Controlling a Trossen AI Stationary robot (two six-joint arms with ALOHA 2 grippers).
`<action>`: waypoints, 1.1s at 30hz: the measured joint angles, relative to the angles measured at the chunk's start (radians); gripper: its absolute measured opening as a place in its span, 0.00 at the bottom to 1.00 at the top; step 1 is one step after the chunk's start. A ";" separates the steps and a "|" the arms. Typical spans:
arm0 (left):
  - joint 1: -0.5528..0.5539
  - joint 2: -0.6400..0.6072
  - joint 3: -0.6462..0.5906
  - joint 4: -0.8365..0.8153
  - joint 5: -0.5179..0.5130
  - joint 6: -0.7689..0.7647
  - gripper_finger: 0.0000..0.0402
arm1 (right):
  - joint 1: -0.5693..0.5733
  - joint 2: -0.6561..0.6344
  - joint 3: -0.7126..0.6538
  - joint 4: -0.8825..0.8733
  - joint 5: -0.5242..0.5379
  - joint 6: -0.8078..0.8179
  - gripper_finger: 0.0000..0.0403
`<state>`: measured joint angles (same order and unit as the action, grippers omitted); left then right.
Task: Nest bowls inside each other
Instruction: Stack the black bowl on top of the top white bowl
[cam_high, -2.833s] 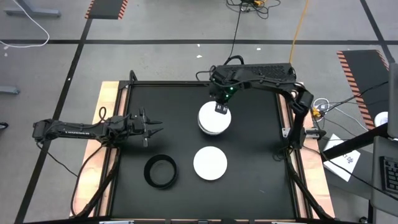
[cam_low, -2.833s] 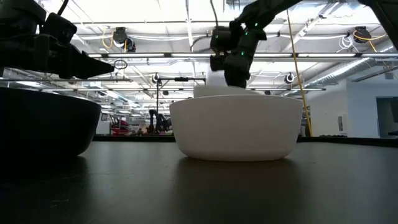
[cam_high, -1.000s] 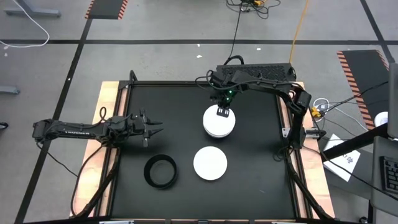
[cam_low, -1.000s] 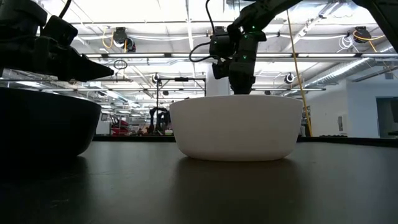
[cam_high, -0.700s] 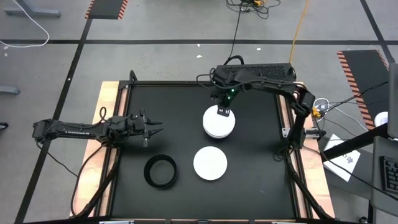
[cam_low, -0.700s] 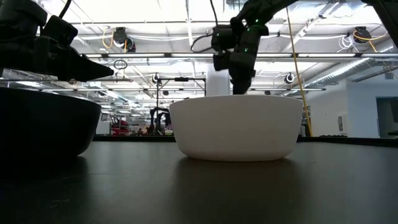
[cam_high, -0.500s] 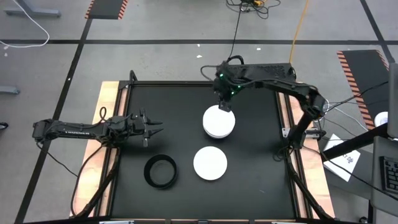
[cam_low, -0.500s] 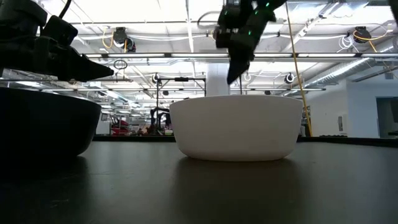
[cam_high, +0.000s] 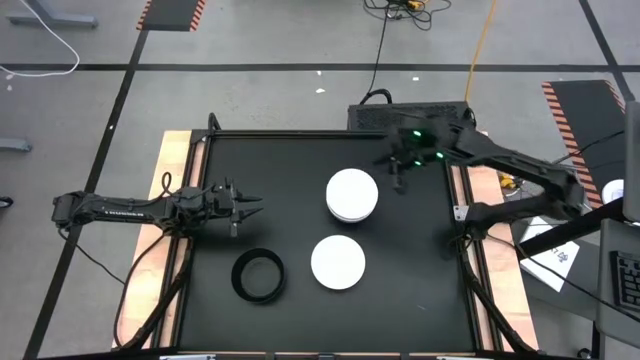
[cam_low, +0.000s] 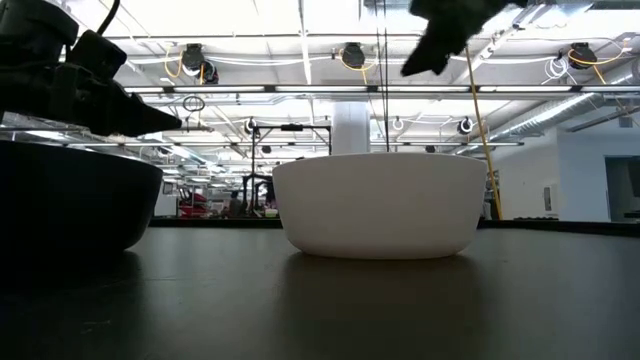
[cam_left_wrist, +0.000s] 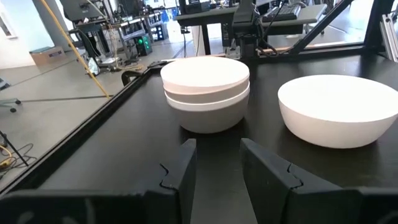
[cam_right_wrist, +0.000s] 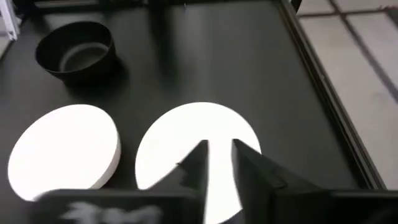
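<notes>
A stack of nested white bowls (cam_high: 352, 195) stands on its base mid-table, also in the left wrist view (cam_left_wrist: 205, 93) and the right wrist view (cam_right_wrist: 186, 143). A single white bowl (cam_high: 338, 262) sits nearer, filling the low view (cam_low: 380, 205) and hiding the stack there. The black bowl (cam_high: 259, 275) rests near-left (cam_right_wrist: 76, 48). My right gripper (cam_high: 400, 180) hovers open, high and to the right of the stack (cam_right_wrist: 219, 163). My left gripper (cam_high: 250, 205) waits open, left of the stack (cam_left_wrist: 217, 168). Grey bowls cannot be made out.
The black table top has a raised frame along its edges (cam_high: 455, 215). Bare black surface lies between the left gripper and the bowls and along the right side (cam_high: 420, 260). Cables and floor tape lie beyond the table.
My right gripper has come up off the far rim of the bowl stack, risen well above it and swung toward the table's right edge. The stack has stayed in place. The left arm has kept still.
</notes>
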<state>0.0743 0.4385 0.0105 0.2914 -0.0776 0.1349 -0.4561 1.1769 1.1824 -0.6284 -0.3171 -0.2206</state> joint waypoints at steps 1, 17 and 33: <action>0.000 0.000 0.000 0.001 0.000 0.000 0.32 | 0.000 -0.047 -0.037 0.012 0.001 0.009 0.10; 0.000 0.000 0.000 0.071 -0.001 -0.002 0.32 | 0.001 -0.784 -0.631 0.241 -0.035 0.310 0.00; 0.000 0.000 0.000 0.105 -0.028 -0.010 0.32 | 0.047 -1.052 -0.961 0.468 -0.049 0.418 0.00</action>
<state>0.0746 0.4382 0.0105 0.3962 -0.1059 0.1250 -0.4093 0.1246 0.2213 -0.1604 -0.3664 0.1970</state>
